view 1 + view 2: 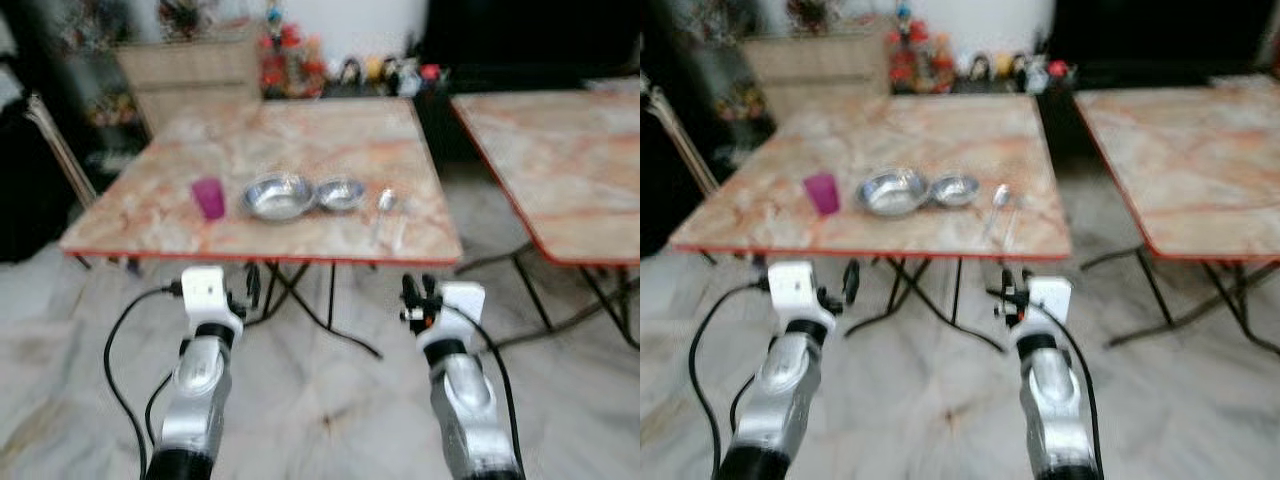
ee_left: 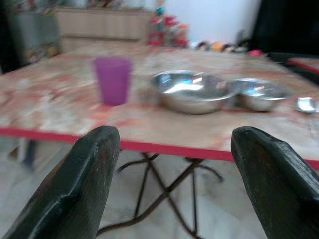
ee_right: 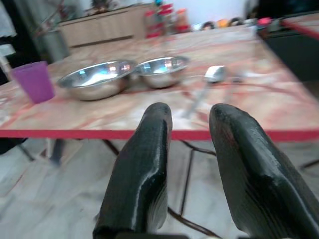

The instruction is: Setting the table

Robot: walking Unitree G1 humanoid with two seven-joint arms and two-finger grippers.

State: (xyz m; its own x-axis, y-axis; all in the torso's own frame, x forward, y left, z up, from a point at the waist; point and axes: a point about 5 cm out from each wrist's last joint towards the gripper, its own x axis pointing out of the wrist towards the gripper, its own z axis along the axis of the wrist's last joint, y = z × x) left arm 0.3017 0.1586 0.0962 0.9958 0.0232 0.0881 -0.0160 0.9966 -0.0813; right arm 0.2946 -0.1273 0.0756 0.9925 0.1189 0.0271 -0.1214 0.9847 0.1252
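Observation:
A marble-topped table (image 1: 300, 240) with a red edge stands just ahead of me. In a row near its front edge are a purple cup (image 1: 208, 197), a large steel bowl (image 1: 279, 196), a smaller steel bowl (image 1: 341, 193) and a steel spoon (image 1: 385, 205). Both arms are held short of the table edge and a little higher than its top. My left gripper (image 2: 174, 137) is open wide, facing the cup (image 2: 113, 79) and the large bowl (image 2: 192, 91). My right gripper (image 3: 190, 112) is open by a narrow gap with nothing in it, facing the spoon (image 3: 212, 74).
A second marble table (image 1: 570, 170) stands to the right, across a narrow gap of floor. Crossed black legs (image 1: 290, 290) run under the near table. Behind it are a wooden cabinet (image 1: 190, 70) and small bottles (image 1: 340, 70). A folded frame (image 1: 60, 150) leans at the left.

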